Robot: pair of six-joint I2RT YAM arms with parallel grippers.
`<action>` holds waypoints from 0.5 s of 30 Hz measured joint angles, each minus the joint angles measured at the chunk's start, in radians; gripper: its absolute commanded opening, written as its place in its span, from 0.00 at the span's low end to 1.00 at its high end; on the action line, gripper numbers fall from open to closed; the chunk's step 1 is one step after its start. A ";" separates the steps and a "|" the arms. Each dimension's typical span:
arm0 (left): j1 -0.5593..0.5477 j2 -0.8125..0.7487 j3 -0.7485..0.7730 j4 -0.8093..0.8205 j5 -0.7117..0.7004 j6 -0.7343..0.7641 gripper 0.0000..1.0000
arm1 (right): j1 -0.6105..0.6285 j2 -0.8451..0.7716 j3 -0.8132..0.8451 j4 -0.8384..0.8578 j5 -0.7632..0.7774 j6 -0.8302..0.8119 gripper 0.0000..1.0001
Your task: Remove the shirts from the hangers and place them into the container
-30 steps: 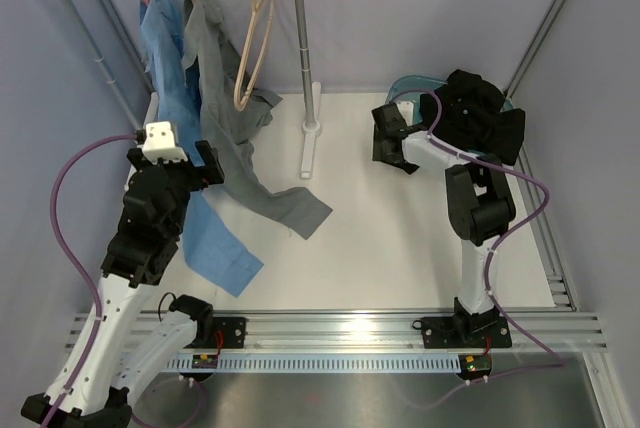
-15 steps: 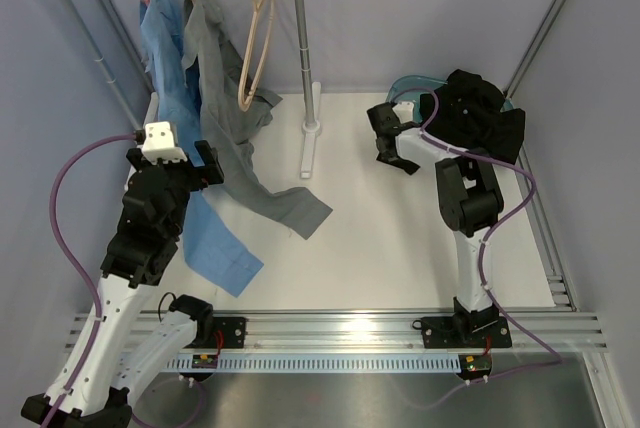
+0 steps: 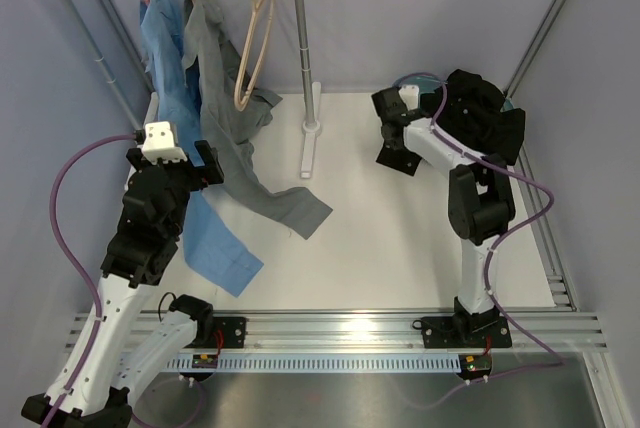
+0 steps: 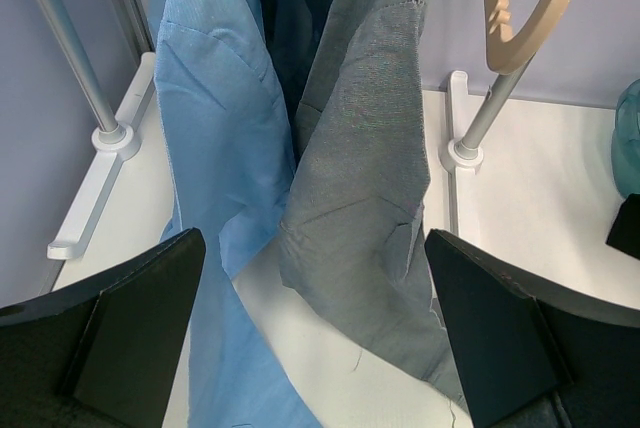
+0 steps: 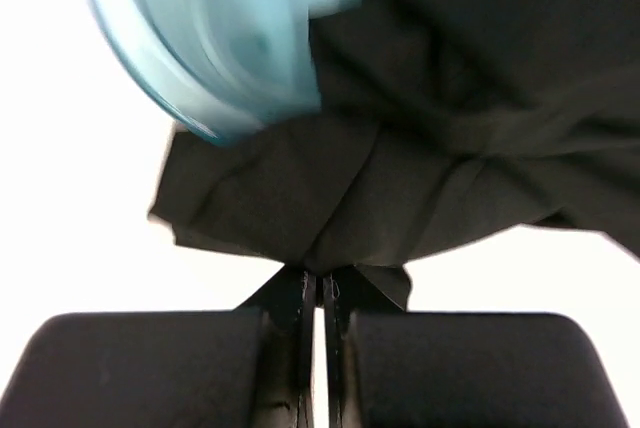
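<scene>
Right wrist view shows the right claw (image 5: 318, 293) clamped together on a loose fold of the black shirt (image 5: 400, 198) that spills over the bench (image 5: 80, 198), just outside the container (image 5: 230, 38) (its wall ahead, slightly left).

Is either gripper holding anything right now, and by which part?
The right gripper pinches the black cloth shirt by its hanging edge; left gripper holds nothing.

Your left arm (image 3: 140, 238) stands reared up on its own side, the left gripper (image 4: 312, 243) spread wide and holding nothing, while your right arm (image 3: 475, 208) reaches far forward, the right gripper (image 5: 320, 283) with its 2 fingers pinched together on a fold of the black shirt (image 5: 430, 148).
</scene>
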 measured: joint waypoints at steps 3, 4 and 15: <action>0.000 0.000 0.000 0.000 -0.001 0.000 0.99 | -0.010 -0.016 0.144 -0.053 -0.002 -0.023 0.00; 0.000 0.000 0.000 0.000 -0.001 0.000 0.99 | -0.017 -0.016 0.199 -0.064 -0.006 -0.029 0.00; 0.000 0.001 -0.002 0.000 -0.004 0.000 0.99 | -0.245 0.073 0.571 -0.079 -0.042 -0.034 0.00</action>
